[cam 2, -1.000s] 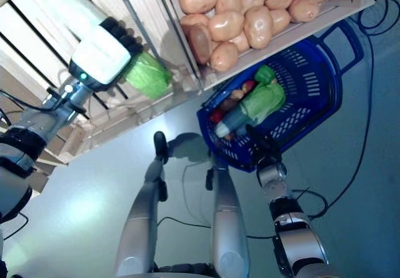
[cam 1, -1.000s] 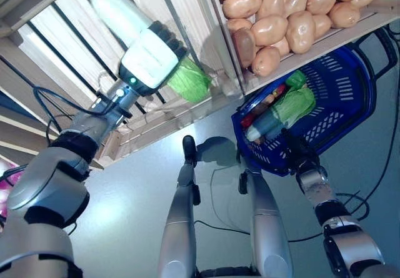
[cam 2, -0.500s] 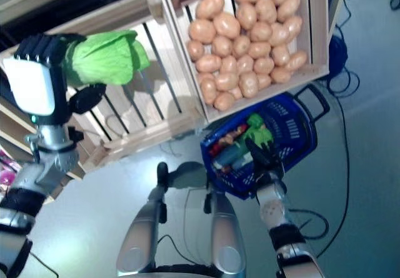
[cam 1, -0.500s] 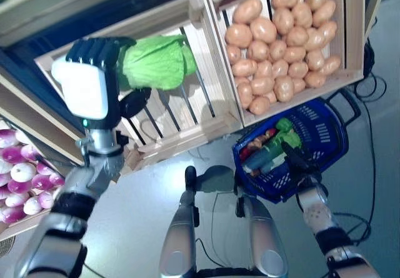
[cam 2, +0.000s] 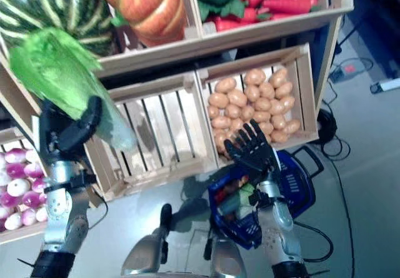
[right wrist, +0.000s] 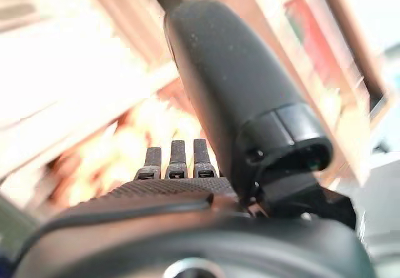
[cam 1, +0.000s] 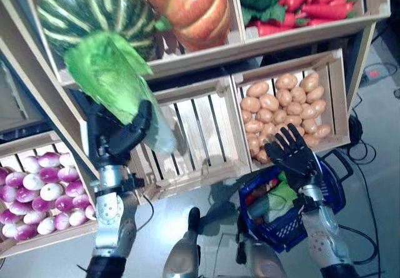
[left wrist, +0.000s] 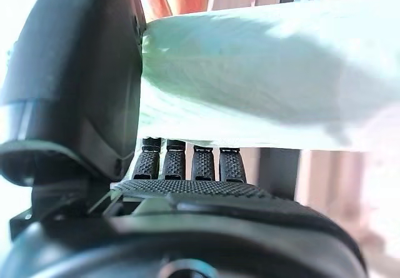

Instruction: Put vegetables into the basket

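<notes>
My left hand (cam 1: 115, 139) is shut on a long leafy green cabbage (cam 1: 111, 77) and holds it up in front of the wooden stand, left of the slatted crate. The cabbage's pale stalk (left wrist: 262, 72) shows in the left wrist view, with the thumb (left wrist: 81, 84) pressed against it. The blue basket (cam 1: 331, 187) stands on the floor at the lower right, with a green vegetable (cam 1: 281, 197) and a red one in it. My right hand (cam 1: 292, 158) is open, fingers spread, raised above the basket and in front of the potato crate (cam 1: 340, 65).
The wooden stand (cam 1: 200, 53) with its shelves and crates stands right in front. A slatted wooden crate (cam 1: 197, 134) is between my two hands. Grey floor (cam 1: 375, 247) lies to the right of the basket.
The camera has tilted up, so the stand's upper shelves show now. My left hand has lifted the cabbage up and out of the slatted crate. My right hand has risen above the basket with fingers spread.
</notes>
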`<state>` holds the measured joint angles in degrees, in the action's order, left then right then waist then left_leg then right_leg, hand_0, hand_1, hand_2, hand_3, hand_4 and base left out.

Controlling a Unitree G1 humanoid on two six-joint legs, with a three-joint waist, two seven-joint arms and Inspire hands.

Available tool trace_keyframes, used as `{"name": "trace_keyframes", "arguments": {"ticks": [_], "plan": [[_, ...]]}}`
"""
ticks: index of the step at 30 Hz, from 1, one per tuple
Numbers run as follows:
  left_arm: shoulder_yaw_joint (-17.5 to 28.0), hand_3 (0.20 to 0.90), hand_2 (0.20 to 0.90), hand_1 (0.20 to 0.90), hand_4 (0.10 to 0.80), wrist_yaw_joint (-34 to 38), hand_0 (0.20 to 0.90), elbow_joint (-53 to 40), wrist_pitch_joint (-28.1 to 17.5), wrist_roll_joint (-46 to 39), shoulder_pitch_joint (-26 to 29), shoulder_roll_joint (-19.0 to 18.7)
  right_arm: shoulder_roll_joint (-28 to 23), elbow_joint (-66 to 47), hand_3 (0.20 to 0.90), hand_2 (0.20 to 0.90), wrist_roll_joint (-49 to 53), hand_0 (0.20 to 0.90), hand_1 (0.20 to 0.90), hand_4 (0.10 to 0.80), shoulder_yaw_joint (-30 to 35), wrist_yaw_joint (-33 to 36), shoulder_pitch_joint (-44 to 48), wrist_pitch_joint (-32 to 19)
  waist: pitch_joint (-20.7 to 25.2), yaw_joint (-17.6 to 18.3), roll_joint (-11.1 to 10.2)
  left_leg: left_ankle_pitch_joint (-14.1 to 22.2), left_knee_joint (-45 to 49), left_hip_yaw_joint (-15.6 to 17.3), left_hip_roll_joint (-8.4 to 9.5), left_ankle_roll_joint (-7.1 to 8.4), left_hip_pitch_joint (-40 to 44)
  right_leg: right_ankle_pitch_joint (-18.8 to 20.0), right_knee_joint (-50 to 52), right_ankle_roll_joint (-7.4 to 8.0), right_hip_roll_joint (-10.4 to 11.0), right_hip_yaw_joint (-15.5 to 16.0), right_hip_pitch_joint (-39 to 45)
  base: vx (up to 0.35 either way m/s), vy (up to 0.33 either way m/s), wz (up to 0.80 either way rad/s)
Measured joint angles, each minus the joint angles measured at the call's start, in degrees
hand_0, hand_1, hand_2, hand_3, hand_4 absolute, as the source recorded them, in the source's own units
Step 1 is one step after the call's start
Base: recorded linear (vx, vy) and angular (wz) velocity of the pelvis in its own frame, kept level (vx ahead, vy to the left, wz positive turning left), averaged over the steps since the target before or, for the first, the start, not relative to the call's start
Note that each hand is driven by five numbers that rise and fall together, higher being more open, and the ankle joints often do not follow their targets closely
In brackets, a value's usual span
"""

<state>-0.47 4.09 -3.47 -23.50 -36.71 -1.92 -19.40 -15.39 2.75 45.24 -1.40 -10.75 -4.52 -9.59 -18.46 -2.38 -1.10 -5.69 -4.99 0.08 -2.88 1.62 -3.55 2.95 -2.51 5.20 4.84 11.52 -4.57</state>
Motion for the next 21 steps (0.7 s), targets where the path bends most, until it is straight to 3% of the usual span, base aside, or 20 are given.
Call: {"name": "trace_keyframes", "arguments": {"ticks": [4, 10, 21], "plan": [[-3.3, 0.3, 0.3, 0.3, 0.4, -6.21, 0.3, -0.04, 6.2, -6.67, 0.01, 0.16, -2.01, -3.16, 0.9, 0.9, 0.05, 0.9, 0.9, 0.8, -3.0, -6.52, -0.14, 1.61, 1.26, -0.13, -0.02, 0.26, -0.02, 0.04, 0.06, -0.02, 1.19, 0.04, -0.54, 0.06, 0.01, 0.15, 1.52, 0.085, -0.028, 0.02], [-8.42, 0.3, 0.3, 0.3, 0.4, -10.63, 0.3, -0.82, 11.79, -7.56, 0.17, 0.0, -5.24, -4.06, 0.9, 0.9, 0.16, 0.9, 0.9, 0.8, -7.44, -10.07, 0.65, 6.07, 3.11, -0.22, 0.18, 0.6, -0.04, 0.07, 0.09, -0.14, 3.47, 0.12, -1.56, 0.16, -0.03, 0.16, 4.29, 0.073, -0.021, 0.0], [-10.45, 0.3, 0.3, 0.3, 0.4, -12.49, 0.3, -2.41, 13.42, -6.9, 0.24, -1.98, -10.89, -4.67, 0.9, 0.9, -0.09, 0.9, 0.9, 0.8, -11.33, -13.19, 0.73, 12.46, 7.78, -0.23, 1.53, 1.07, -0.08, 0.0, 0.18, -0.33, 5.3, 0.3, -2.55, 0.26, -0.01, 0.21, 6.67, 0.038, 0.004, 0.0]]}}
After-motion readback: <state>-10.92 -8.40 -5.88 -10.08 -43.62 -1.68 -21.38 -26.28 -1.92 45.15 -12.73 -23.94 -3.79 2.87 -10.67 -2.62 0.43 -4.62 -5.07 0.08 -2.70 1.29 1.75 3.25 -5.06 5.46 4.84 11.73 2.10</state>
